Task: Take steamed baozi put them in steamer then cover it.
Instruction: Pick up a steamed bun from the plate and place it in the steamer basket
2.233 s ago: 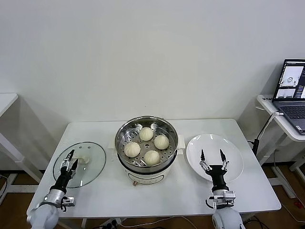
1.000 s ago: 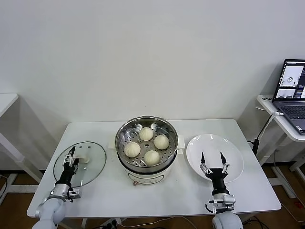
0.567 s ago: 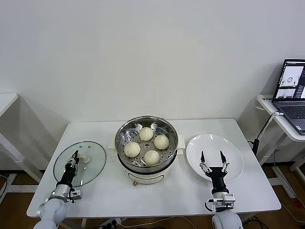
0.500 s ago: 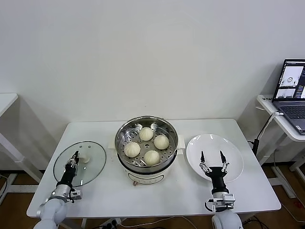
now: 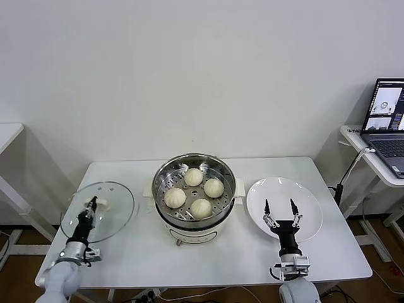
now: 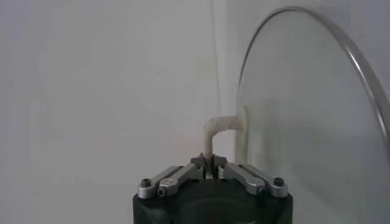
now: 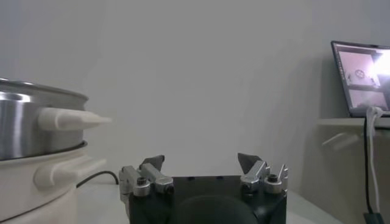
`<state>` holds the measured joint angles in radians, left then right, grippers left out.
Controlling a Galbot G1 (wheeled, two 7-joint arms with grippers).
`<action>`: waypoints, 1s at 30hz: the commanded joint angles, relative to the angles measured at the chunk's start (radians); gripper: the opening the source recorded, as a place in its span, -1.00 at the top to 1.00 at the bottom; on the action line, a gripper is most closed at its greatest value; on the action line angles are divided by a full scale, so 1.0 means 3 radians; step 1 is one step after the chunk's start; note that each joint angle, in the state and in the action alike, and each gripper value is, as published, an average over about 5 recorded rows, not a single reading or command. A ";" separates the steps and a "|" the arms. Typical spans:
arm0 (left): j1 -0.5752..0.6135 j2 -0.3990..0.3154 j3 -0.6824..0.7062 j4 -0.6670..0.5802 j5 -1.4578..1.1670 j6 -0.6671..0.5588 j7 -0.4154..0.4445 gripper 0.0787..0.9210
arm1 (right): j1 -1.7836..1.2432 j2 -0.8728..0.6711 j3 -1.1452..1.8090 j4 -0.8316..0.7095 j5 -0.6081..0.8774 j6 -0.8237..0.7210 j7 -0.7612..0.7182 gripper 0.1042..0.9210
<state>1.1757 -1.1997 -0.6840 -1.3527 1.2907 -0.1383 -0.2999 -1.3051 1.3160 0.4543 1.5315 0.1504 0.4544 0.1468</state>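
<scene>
Head view: the left gripper (image 5: 93,203) has its jaws pinched tight on the cream handle (image 6: 214,129) of the glass lid (image 5: 98,211), which is held about level at the table's left side. The right gripper (image 5: 278,211) hangs with jaws spread wide and holding nothing, over the near rim of the white plate (image 5: 309,205). Mid-table, four buns (image 5: 201,206) sit in the uncovered steel steamer (image 5: 165,173). A laptop (image 5: 385,120) stands far right.

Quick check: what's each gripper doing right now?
Left gripper: shut on the cover, gripping its handle.
Right gripper: open, holding nothing, over the plate.
</scene>
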 commanded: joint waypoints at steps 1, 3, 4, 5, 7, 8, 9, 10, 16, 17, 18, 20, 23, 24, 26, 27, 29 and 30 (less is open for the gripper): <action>0.0457 0.0246 -0.0442 -0.1845 -0.0658 0.0331 0.0283 0.74 | -0.0004 0.0005 0.0011 0.0015 -0.0002 0.0004 -0.0001 -0.76; 0.0507 0.0247 -0.0441 -0.2201 -0.0701 0.0417 0.0358 0.74 | -0.0006 0.0009 0.0019 0.0023 -0.0002 0.0004 0.0000 -0.76; 0.0521 0.0238 -0.0411 -0.2345 -0.0707 0.0462 0.0392 0.74 | -0.0008 0.0011 0.0024 0.0026 -0.0002 0.0004 0.0000 -0.76; 0.0536 0.0221 -0.0350 -0.2526 -0.0710 0.0521 0.0437 0.74 | -0.0010 0.0014 0.0030 0.0031 -0.0001 0.0004 0.0000 -0.76; 0.0558 0.0179 -0.0185 -0.2781 -0.0689 0.0633 0.0523 0.74 | -0.0016 0.0019 0.0042 0.0038 -0.0001 0.0005 0.0001 -0.76; 0.0567 0.0155 -0.0063 -0.2898 -0.0669 0.0699 0.0575 0.74 | -0.0022 0.0021 0.0051 0.0044 -0.0001 0.0005 0.0001 -0.76; 0.0575 0.0129 0.0092 -0.2998 -0.0652 0.0778 0.0629 0.74 | -0.0027 0.0023 0.0059 0.0050 0.0000 0.0006 0.0001 -0.76; 0.0578 0.0107 0.0244 -0.3068 -0.0635 0.0853 0.0671 0.74 | -0.0033 0.0023 0.0067 0.0054 0.0000 0.0007 0.0000 -0.76; 0.0384 -0.0155 0.1364 -0.3157 -0.0500 0.1424 0.1010 0.74 | -0.0070 0.0024 0.0120 0.0042 -0.0002 0.0013 -0.0003 -0.76; 0.0327 -0.0217 0.1521 -0.3108 -0.0455 0.1498 0.1053 0.74 | -0.0074 0.0028 0.0128 0.0034 -0.0005 0.0016 -0.0003 -0.76; 0.0265 -0.0284 0.1668 -0.3043 -0.0402 0.1562 0.1091 0.74 | -0.0078 0.0032 0.0136 0.0023 -0.0008 0.0021 -0.0003 -0.76; 0.0148 -0.0407 0.1886 -0.2885 -0.0293 0.1654 0.1146 0.74 | -0.0082 0.0045 0.0153 -0.0001 -0.0017 0.0035 -0.0004 -0.76; -0.0003 -0.0581 0.2114 -0.2632 -0.0130 0.1758 0.1234 0.74 | -0.0081 0.0058 0.0172 -0.0040 -0.0034 0.0057 -0.0007 -0.76; -0.0044 -0.0631 0.2166 -0.2552 -0.0066 0.1790 0.1272 0.74 | -0.0078 0.0061 0.0176 -0.0052 -0.0037 0.0062 -0.0008 -0.76; -0.0104 -0.0713 0.2231 -0.2422 0.0078 0.1831 0.1343 0.74 | -0.0070 0.0065 0.0182 -0.0075 -0.0041 0.0069 -0.0010 -0.76; -0.0127 -0.0747 0.2250 -0.2366 0.0152 0.1850 0.1380 0.74 | -0.0063 0.0066 0.0183 -0.0087 -0.0041 0.0071 -0.0010 -0.76; -0.0165 -0.0810 0.2267 -0.2264 0.0300 0.1884 0.1453 0.74 | -0.0047 0.0070 0.0181 -0.0113 -0.0043 0.0075 -0.0013 -0.76; -0.0181 -0.0838 0.2267 -0.2217 0.0386 0.1900 0.1492 0.74 | -0.0037 0.0073 0.0180 -0.0126 -0.0045 0.0077 -0.0015 -0.76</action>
<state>1.2145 -1.3141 -0.2425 -2.1131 1.2242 0.2931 0.0172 -1.3226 1.3355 0.5045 1.5132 0.1398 0.4726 0.1439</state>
